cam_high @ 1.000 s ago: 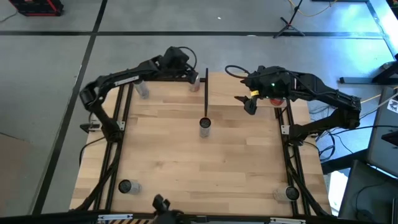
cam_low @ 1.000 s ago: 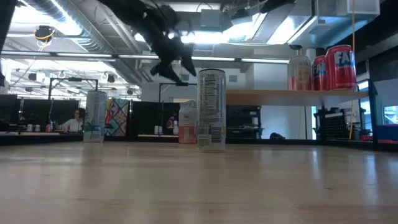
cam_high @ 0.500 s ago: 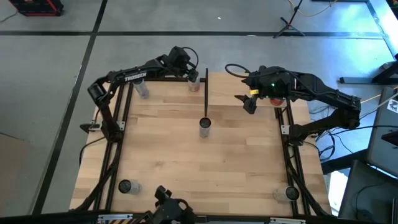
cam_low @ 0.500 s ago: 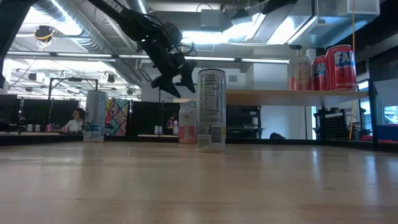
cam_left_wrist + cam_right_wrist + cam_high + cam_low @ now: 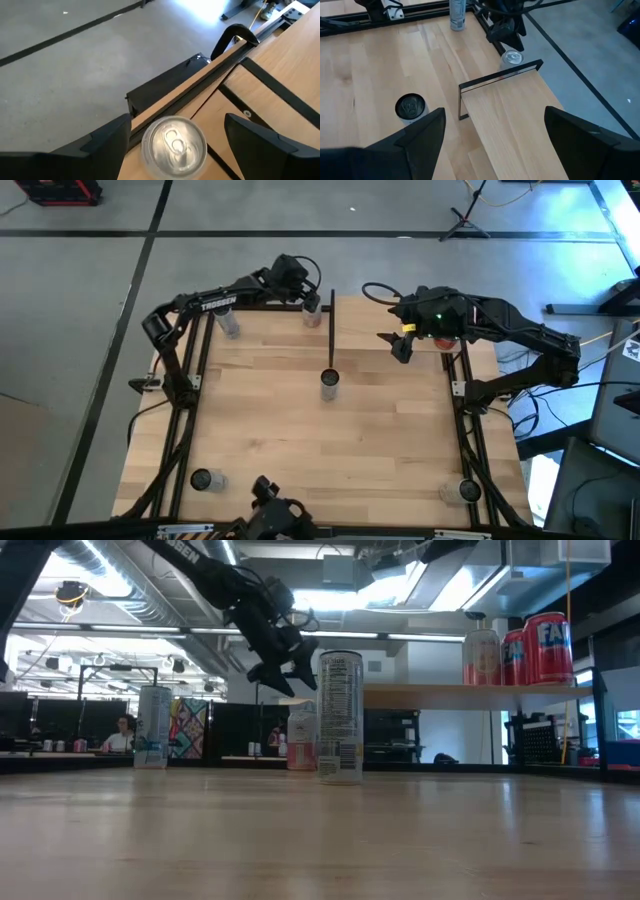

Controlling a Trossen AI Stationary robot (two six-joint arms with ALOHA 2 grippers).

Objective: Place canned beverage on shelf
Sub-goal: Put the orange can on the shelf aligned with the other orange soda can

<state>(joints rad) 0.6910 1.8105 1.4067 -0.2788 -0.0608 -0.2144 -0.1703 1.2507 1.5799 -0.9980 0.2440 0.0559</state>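
Left pincer (image 5: 308,304) hangs over the far edge of the counter (image 5: 300,430), right above a pink-and-white can (image 5: 312,317) standing there. The high view shows little more than the arm over that can. The left wrist view fills it in: the can's silver top (image 5: 174,141) sits between the two dark fingers (image 5: 107,142), which stand wide apart and touch nothing. The low view gives the height: the pincer is above the can's top (image 5: 301,712), not down around it.

Right pincer (image 5: 401,348) hovers over the shelf (image 5: 390,370), near the counter's far right corner. Its wrist view shows both fingers (image 5: 422,132) spread wide, holding nothing, with the shelf's pale board (image 5: 515,115) below.

Only the low view shows the shelf as a raised board, with red cans (image 5: 540,648) on it; from above they are hard to make out, probably hidden under the right arm.

A silver can (image 5: 329,384) stands near the counter's centre, just beside the shelf's black post (image 5: 331,330). Another pale can (image 5: 230,324) stands by the far left corner, and two more at the near left corner (image 5: 202,479) and near right corner (image 5: 467,491).
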